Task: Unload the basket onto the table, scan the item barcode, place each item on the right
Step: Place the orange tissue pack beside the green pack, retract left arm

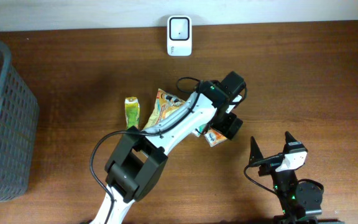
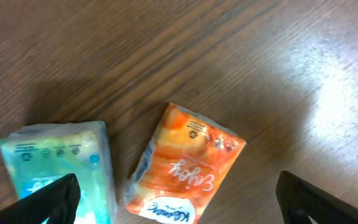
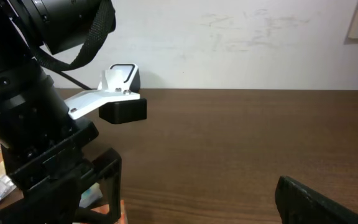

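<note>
An orange snack packet [image 2: 185, 165] lies flat on the wooden table, with a teal packet [image 2: 61, 162] beside it. My left gripper [image 2: 178, 186] hangs open just above them, its jaws wide apart and nothing between them. From overhead the left gripper [image 1: 226, 124] is over the orange packet [image 1: 214, 137]. The white barcode scanner [image 1: 179, 35] stands at the table's back edge, and in the right wrist view the scanner [image 3: 122, 74] shows behind the left arm. My right gripper [image 1: 271, 144] is open and empty near the front right.
A colourful yellow packet [image 1: 164, 104] and a small green-yellow packet [image 1: 132, 111] lie left of the arm. A grey mesh basket [image 1: 2, 118] stands at the far left. The left arm's body [image 3: 23, 124] fills the left of the right wrist view.
</note>
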Robot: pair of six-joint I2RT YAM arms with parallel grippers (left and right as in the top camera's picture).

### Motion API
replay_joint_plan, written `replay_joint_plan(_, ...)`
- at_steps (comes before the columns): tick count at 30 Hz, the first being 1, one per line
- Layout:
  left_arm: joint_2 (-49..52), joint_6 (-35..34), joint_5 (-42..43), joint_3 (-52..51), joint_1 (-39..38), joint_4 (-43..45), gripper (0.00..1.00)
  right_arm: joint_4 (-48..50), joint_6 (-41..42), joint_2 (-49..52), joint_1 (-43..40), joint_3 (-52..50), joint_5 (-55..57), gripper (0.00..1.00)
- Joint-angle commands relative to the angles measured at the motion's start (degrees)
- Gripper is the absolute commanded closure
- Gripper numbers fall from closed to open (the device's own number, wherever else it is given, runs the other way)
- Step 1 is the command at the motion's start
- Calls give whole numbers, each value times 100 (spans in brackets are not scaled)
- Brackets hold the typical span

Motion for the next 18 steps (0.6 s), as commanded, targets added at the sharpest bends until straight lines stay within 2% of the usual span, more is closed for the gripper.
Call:
replay_joint_plan(1,-136,35,-251,216,413,-155,1,-20,28,-33,48,-35,-28,1)
replay_joint_plan(3,-337,109,-247,802,861,-581,1,-20,28,-33,48,-35,-28,1)
replay_joint_plan(6,-774,490,-251,2203,1814,-1488,1,-20,28,-33,48,-35,-28,1)
replay_joint_plan(9,-1016,1401,-254,3189,2883,-2129,1,-17,28,-33,48,-35,-28,1)
replay_joint_plan(11,-1071,1661,-275,3305,3515,-2282,1,-20,28,-33,48,-35,-31,1)
replay_joint_plan(15,-1054,1620,-184,3305,4771,-2789,1,-20,31,-33,48,-35,-28,1)
replay_joint_plan(18,-1054,1622,-164,3305,5294,-2909,0,-15,109,-33,48,-35,-76,1)
